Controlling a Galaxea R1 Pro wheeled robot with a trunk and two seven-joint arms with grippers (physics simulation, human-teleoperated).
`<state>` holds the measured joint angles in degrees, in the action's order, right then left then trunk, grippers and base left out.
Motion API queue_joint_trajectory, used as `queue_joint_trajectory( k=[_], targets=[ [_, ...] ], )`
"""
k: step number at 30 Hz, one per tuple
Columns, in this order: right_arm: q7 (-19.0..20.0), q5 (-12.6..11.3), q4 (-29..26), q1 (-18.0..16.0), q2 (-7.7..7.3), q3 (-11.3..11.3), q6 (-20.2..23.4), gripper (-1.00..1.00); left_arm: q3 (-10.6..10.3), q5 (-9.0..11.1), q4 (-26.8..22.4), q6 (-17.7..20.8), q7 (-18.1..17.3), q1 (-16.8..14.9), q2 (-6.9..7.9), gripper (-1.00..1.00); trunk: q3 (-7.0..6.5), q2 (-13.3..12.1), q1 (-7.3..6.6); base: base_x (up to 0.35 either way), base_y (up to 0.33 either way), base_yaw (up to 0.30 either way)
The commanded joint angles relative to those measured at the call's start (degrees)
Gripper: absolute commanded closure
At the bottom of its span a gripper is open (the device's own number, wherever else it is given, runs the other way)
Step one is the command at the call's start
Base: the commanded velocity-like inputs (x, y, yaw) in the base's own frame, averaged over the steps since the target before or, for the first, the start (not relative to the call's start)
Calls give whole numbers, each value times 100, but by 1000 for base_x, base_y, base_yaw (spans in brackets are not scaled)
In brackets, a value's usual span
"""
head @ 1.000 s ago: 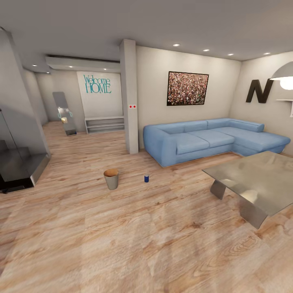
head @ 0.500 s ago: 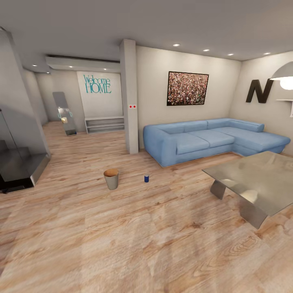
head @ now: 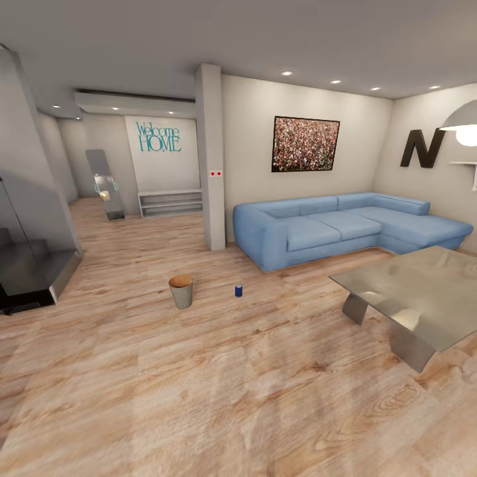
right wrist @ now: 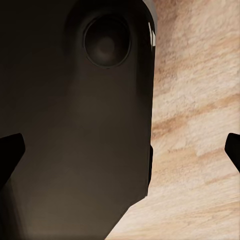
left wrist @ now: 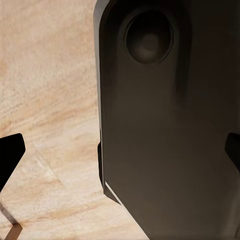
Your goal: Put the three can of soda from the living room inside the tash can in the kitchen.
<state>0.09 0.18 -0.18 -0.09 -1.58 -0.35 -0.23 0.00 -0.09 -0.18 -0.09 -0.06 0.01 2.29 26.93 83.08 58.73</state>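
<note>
A dark blue can of soda stands upright on the pale wood floor of the living room, in front of the sofa's left end. Just left of it, a short gap away, the tash can stands, grey outside with a tan rim. Both are some way ahead of me in the head view. In the left wrist view my left gripper is open, its dark fingertips spread to the frame's edges, holding nothing. My right gripper is likewise open and holds nothing. Behind each gripper is a dark part of my own body and floor.
A light blue corner sofa runs along the back wall under a black N. A grey low table stands at the right. A white pillar divides the room from a hallway. A dark glass-sided stair is at the left.
</note>
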Motion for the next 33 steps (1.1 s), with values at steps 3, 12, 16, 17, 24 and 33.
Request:
queue_joint_trajectory(
  k=[3, 12, 16, 17, 24, 33],
  targets=[
    [0, 0, 0, 0, 0, 0, -2, -100, 0, 0, 0, 0, -1, 3, 0, -100, 0, 0, 0, 0, 0, 0],
    [0, 0, 0, 0, 0, 0, -2, -100, 0, 0, 0, 0, -3, 2, 0, -100, 0, 0, 0, 0, 0, 0],
    [0, 0, 0, 0, 0, 0, -2, -100, 0, 0, 0, 0, -3, 0, 0, -100, 0, 0, 0, 0, 0, 0],
    [0, 0, 0, 0, 0, 0, 0, -100, 0, 0, 0, 0, -3, 0, 0, -100, 0, 0, 0, 0, 0, 0],
    [0, 0, 0, -1, 0, 0, -1, -100, 0, 0, 0, 0, -3, 0, 0, -100, 0, 0, 0, 0, 0, 0],
    [0, 2, 0, 0, 0, 1, -3, -100, 0, 0, 0, 0, -3, 1, 0, -100, 0, 0, 0, 0, 0, 0]
  ],
)
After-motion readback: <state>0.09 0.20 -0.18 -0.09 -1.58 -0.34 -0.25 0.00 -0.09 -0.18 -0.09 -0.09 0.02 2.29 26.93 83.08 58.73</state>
